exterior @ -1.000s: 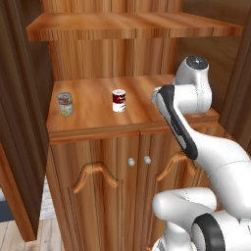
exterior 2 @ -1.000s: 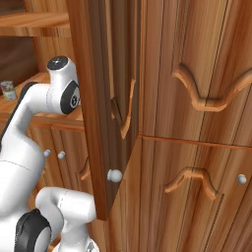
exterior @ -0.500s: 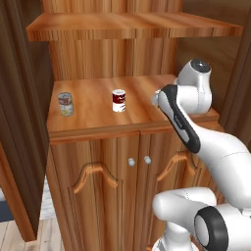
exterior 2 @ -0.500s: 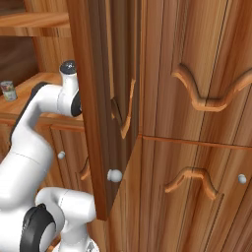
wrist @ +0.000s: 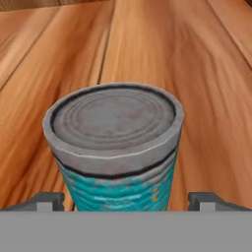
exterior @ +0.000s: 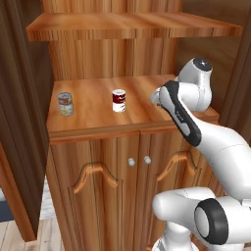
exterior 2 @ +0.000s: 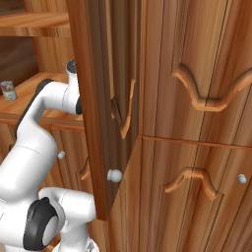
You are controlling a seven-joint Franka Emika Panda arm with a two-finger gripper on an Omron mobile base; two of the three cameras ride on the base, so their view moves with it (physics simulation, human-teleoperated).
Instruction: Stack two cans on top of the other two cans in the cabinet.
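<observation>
Teal ribbed can [wrist: 115,147] — dull grey ridged lid

Teal can [wrist: 115,162] base cut off below, claw [wrist: 125,201] fingertips barely showing, grip unclear

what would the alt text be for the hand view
A teal-labelled can with a grey ribbed lid stands upright on a wooden shelf, seen close from just above. The end effector straddles it, one dark fingertip on each side of its base, apart from the can.
</observation>
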